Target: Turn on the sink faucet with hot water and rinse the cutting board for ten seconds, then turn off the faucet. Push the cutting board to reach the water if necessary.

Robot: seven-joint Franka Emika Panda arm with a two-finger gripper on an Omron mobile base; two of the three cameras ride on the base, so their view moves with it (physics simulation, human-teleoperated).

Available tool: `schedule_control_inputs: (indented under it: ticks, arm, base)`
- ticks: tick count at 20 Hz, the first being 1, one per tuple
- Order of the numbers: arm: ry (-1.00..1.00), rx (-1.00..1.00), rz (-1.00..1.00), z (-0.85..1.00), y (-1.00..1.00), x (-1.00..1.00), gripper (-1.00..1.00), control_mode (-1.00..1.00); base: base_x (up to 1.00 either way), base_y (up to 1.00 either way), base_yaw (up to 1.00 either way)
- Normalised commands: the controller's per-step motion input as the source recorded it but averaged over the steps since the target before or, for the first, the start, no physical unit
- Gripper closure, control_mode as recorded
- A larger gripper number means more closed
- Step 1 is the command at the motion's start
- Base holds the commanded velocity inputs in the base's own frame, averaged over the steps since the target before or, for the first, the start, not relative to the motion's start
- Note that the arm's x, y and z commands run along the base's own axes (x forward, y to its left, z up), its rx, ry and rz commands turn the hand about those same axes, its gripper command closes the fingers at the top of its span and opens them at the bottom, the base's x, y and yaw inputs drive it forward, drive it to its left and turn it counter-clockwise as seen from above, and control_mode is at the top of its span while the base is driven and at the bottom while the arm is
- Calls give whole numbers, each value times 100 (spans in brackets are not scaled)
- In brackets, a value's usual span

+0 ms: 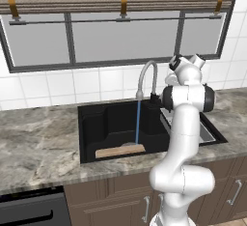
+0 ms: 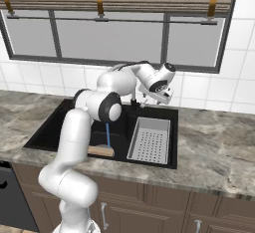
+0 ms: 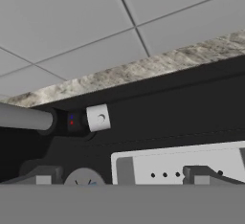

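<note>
Blue water (image 1: 137, 122) runs straight down from the silver gooseneck faucet (image 1: 146, 73) into the black sink (image 1: 91, 126). The stream lands on the right end of the tan cutting board (image 1: 119, 151), which lies flat along the basin's front wall. My gripper (image 2: 149, 98) hovers open just right of the faucet's base, above the sink's back rim. In the hand view its fingertips (image 3: 43, 175) stand wide apart with nothing held, and the faucet's white handle (image 3: 98, 117) with its dark base lies a little ahead of them.
A grey perforated drainboard tray (image 2: 149, 140) fills the basin's right part. Marble counter (image 1: 38, 143) runs on both sides of the sink, with a white tiled wall and a window behind. My own arm blocks part of the basin in the right base view.
</note>
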Motion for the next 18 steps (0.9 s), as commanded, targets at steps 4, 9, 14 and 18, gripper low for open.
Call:
schedule_control_inputs:
  ticks: [4,9,14,18]
  arm:
    - [0,0,0,0,0,0,-100,-100]
    - [0,0,0,0,0,0,-100,-100]
    - [0,0,0,0,0,0,-100,-100]
    - [0,0,0,0,0,0,-100,-100]
  base:
    - [0,0,0]
    - [0,0,0]
    - [0,0,0]
    - [0,0,0]
